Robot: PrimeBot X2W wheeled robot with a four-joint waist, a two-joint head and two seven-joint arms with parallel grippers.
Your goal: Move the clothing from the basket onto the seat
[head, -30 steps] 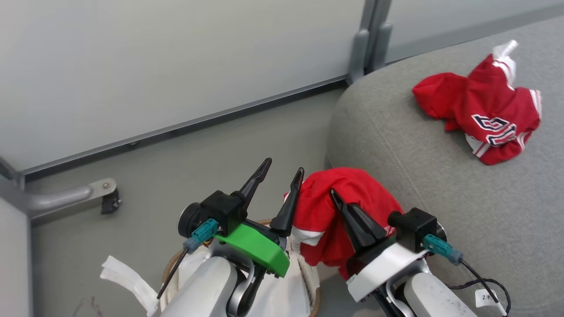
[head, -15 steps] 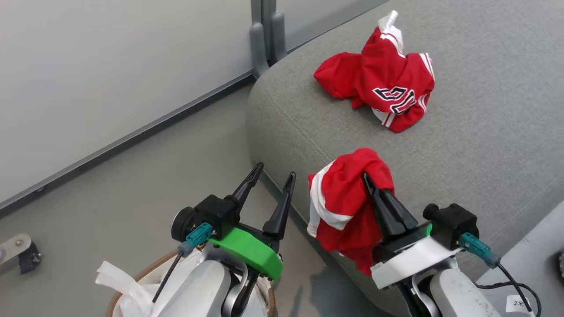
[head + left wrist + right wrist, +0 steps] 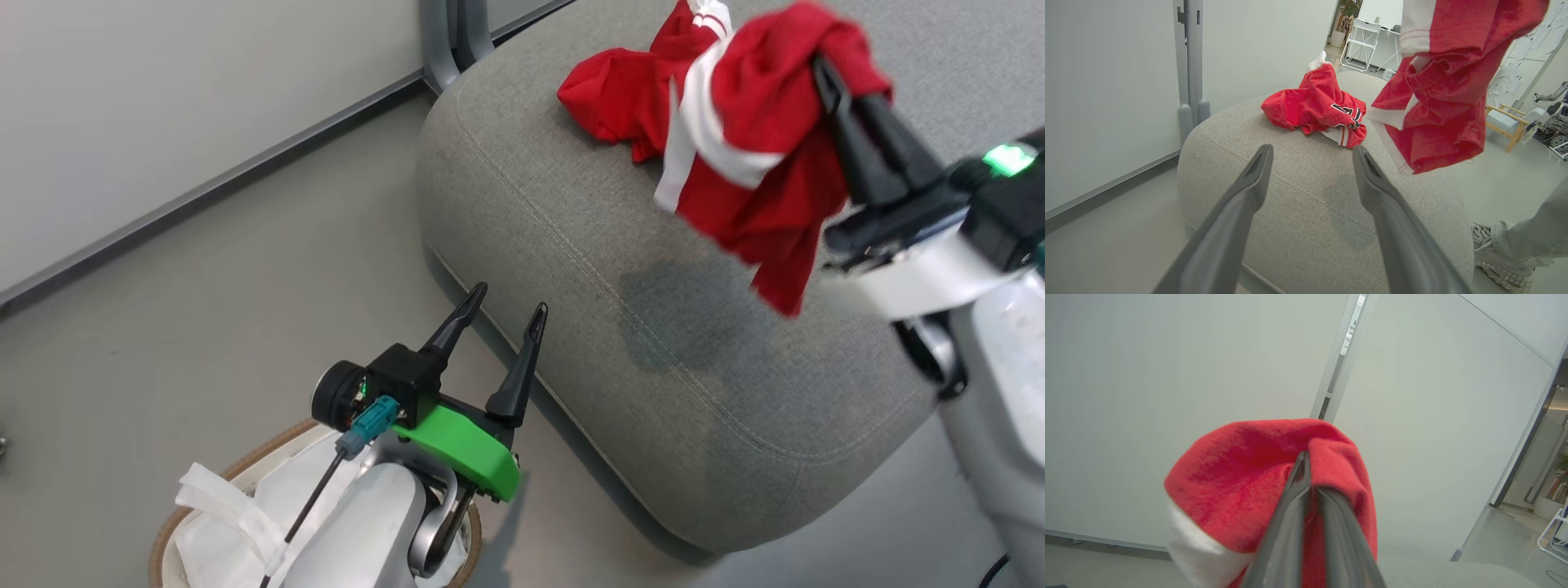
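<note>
Red garment [image 3: 759, 155] hangs, long axis vertical, above the seat [image 3: 571, 269], clamped by the right gripper [image 3: 819, 65], fingers closed; left gripper [image 3: 510, 298] spreads wide, empty.

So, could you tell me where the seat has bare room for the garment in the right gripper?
The seat is bare across its near half, between the front seam and the crumpled jersey, under the held garment in the right gripper. The rounded corner near the left gripper is free too. Crowded: the far end, around the jersey.
</note>
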